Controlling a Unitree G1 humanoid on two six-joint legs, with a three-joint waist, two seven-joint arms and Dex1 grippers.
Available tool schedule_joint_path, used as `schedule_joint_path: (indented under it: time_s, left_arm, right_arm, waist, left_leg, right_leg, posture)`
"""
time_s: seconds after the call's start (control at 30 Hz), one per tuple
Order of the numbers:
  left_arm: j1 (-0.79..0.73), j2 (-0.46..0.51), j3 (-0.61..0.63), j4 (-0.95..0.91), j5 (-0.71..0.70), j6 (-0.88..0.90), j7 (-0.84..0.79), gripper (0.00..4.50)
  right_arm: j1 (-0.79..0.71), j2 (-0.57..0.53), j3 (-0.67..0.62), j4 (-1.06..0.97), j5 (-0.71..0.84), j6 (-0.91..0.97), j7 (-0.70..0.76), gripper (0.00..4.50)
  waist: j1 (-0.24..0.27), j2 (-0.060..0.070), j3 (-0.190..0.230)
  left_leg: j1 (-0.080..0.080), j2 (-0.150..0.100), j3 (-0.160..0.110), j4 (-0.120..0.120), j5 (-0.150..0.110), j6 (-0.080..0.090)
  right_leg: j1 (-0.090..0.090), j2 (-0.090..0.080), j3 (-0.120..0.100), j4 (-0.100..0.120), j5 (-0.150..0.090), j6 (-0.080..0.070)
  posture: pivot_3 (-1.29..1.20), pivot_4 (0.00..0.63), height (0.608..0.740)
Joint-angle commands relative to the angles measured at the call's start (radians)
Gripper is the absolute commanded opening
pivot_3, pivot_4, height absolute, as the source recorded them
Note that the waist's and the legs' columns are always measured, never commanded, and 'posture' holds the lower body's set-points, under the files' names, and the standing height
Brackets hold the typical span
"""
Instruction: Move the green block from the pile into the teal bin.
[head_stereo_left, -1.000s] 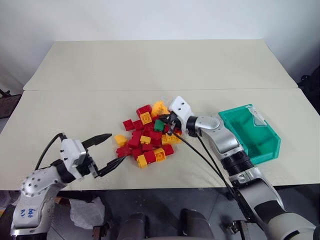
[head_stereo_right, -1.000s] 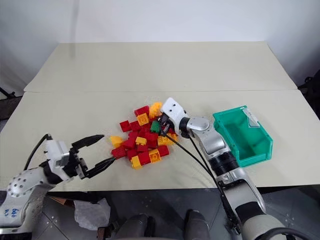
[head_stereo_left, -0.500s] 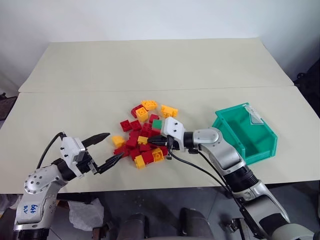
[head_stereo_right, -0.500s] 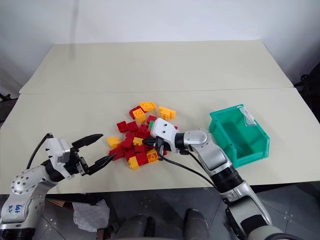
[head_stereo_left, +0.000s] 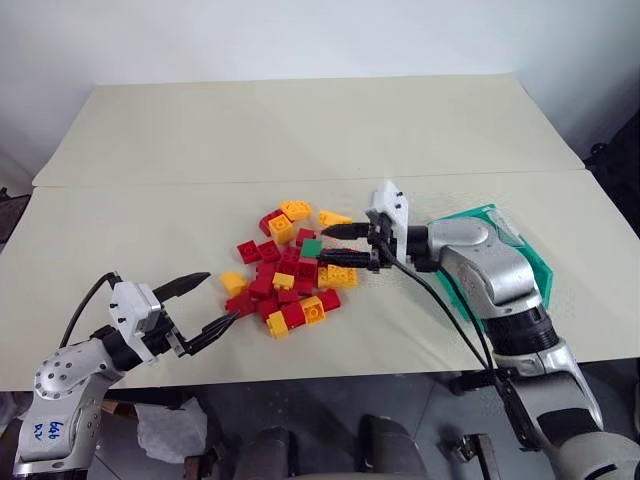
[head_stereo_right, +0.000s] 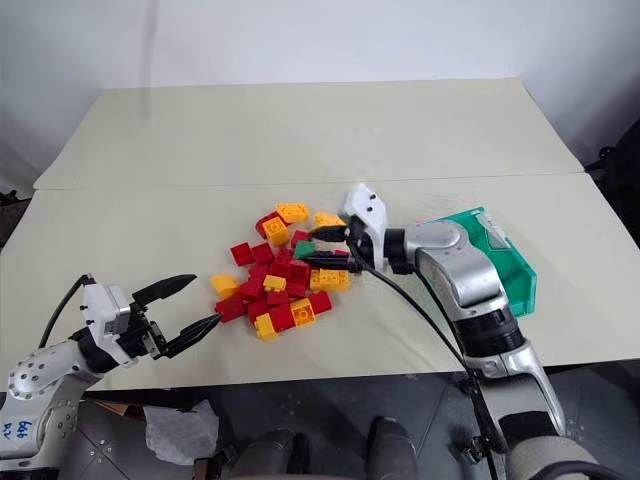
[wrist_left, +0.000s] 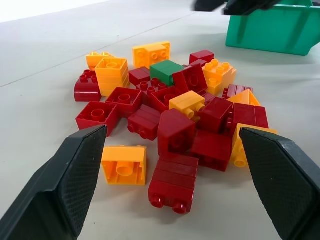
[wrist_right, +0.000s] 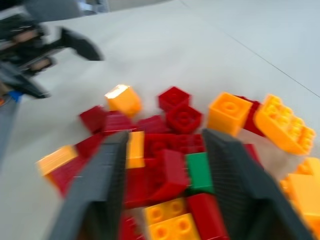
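Cream boards make up the surface (head_stereo_left: 300, 130), two of them meeting at a seam that runs across behind the pile (head_stereo_left: 290, 268); a pale wall rises beyond. Red and yellow bricks lie loose near the front edge, with the green block (head_stereo_left: 312, 247) among them on the far side, resting on the heap. Right pincer (head_stereo_left: 343, 246) hovers just beside that block, fingers apart and empty. Left pincer (head_stereo_left: 212, 303) waits near the pile, fingers spread. Behind the right forearm sits the teal bin (head_stereo_right: 505, 262).
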Motion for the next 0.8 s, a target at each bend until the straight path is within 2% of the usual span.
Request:
schedule_joint_path:
  time_s: [0.03,0.1,0.3,0.6,0.8]
  left_arm:
    - [-0.009,0.004,0.005,-0.022,-0.008,-0.015,-0.007,4.5]
    - [-0.011,-0.001,-0.001,-0.024,-0.008,-0.016,-0.007,4.5]
    - [-0.001,-0.005,-0.001,-0.035,-0.007,-0.028,-0.009,4.5]
    - [-0.011,-0.016,-0.006,-0.021,0.001,-0.046,0.007,4.5]
    - [-0.018,-0.026,-0.015,-0.016,0.006,-0.052,0.014,4.5]
  right_arm:
    - [-0.079,0.007,0.058,0.124,-0.098,-0.039,-0.021,3.77]
    - [-0.126,0.038,0.098,0.245,-0.173,-0.095,-0.06,4.46]
    - [-0.161,0.055,0.109,0.381,-0.243,-0.208,-0.057,4.46]
    - [-0.126,0.08,0.14,0.292,-0.233,-0.147,0.032,4.46]
    - [-0.14,0.097,0.146,0.347,-0.284,-0.171,-0.008,4.46]
  waist:
    - [0.0,0.0,0.0]
    - [-0.001,0.0,0.0]
    - [-0.001,0.0,0.0]
    - [-0.001,0.0,0.0]
    - [-0.001,0.0,0.0]
  left_leg:
    - [0.0,0.0,0.0,0.0,0.0,0.0]
    - [0.0,0.0,0.0,0.0,0.0,0.0]
    - [0.0,-0.001,0.0,0.0,0.0,0.0]
    - [0.0,0.0,0.0,0.0,0.0,0.0]
    - [0.0,0.0,-0.001,0.0,0.0,0.0]
  right_leg:
    - [0.0,0.0,0.0,0.0,0.0,0.0]
    - [0.0,0.0,0.0,0.0,0.0,0.0]
    - [-0.001,0.0,-0.001,0.0,0.0,0.0]
    - [0.0,0.001,-0.001,0.0,0.0,0.0]
    - [0.0,0.0,-0.001,0.0,0.0,0.0]
  posture:
    - [0.0,0.15,0.74]
    - [0.0,0.15,0.74]
    - [0.0,0.15,0.74]
    - [0.0,0.15,0.74]
    - [0.0,0.15,0.74]
